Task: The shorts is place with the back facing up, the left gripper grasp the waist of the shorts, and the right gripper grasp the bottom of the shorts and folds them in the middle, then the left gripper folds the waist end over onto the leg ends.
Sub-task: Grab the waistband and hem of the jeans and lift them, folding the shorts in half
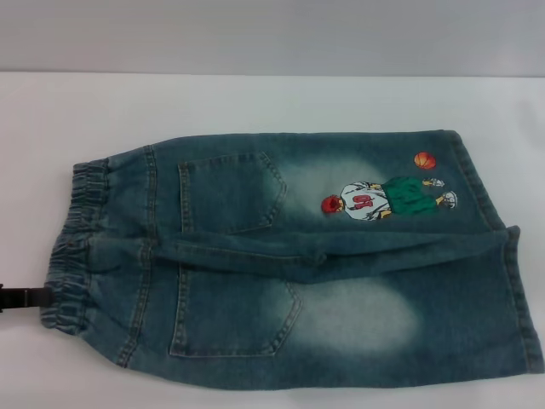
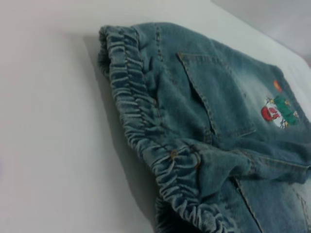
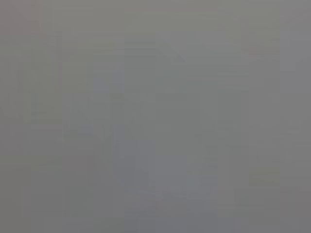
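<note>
White tabletop [image 1: 255, 102] fills my head view, with a grey wall band across the top of the frame. Starting at the far left edge, a small black piece of my left gripper [image 1: 24, 297] pokes in at the lower left, its tip at the waist of the shorts [image 1: 75, 247]; I cannot tell whether my jaws there are spread or pinching the fabric. My left wrist view looks closely along that same ruffled band, which runs diagonally through the frame, but shows none of my fingers.

Moving right, the shorts [image 1: 289, 264] lie flat across the middle of the frame, back up, both back pockets [image 1: 230, 192] showing, a crease running lengthwise between the two legs. Further right sits the embroidered player [image 1: 387, 198] with the orange ball [image 1: 424, 159] in the upper right. At the right edge are the leg ends [image 1: 519, 298], spread flat and untouched.

My right gripper appears nowhere; its wrist view gives only plain grey.

By my judgement, nothing is folded yet. The garment is laid out properly, and my left side is at the waist, whether or not it has gripped it yet. Still to come: my right taking the hems, the middle fold, then the waist carried over onto the leg ends.
</note>
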